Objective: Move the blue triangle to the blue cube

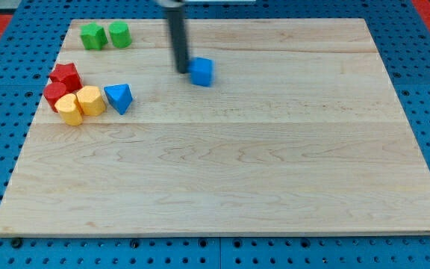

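Blue triangle (119,98) sits at the view's left, touching the yellow blocks (81,104), with the red blocks (60,84) beyond them. Further right you see my tip (182,71), a bare rod with nothing to open or close, just left of the blue cube (201,72), well apart from the triangle. You seem to be at the push step. Next, bring the tip round to the triangle's lower left and push it up-right toward the cube.
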Controlling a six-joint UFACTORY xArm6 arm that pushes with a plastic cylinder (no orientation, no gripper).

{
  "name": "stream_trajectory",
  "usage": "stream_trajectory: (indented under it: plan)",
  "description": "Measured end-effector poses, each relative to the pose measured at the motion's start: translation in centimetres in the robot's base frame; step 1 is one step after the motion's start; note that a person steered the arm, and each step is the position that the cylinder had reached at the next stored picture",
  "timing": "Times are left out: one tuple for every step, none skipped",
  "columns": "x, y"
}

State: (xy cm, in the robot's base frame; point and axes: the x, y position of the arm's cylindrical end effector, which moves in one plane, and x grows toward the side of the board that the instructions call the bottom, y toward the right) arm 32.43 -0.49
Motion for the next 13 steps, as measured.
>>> stream_trajectory:
  plan:
    - [7.3, 4.6]
    - [16.3, -3.8]
    - [15.5, -16.1]
    - [11.2, -14.4]
    - [8.2, -12.0]
    - [7.9, -14.6]
    - [10.7, -13.9]
    - [11.0, -17.6]
    - [7.8, -19.1]
    - [5.7, -17.3]
    - [5.6, -13.2]
    - [8.6, -13.2]
    - [6.5, -19.6]
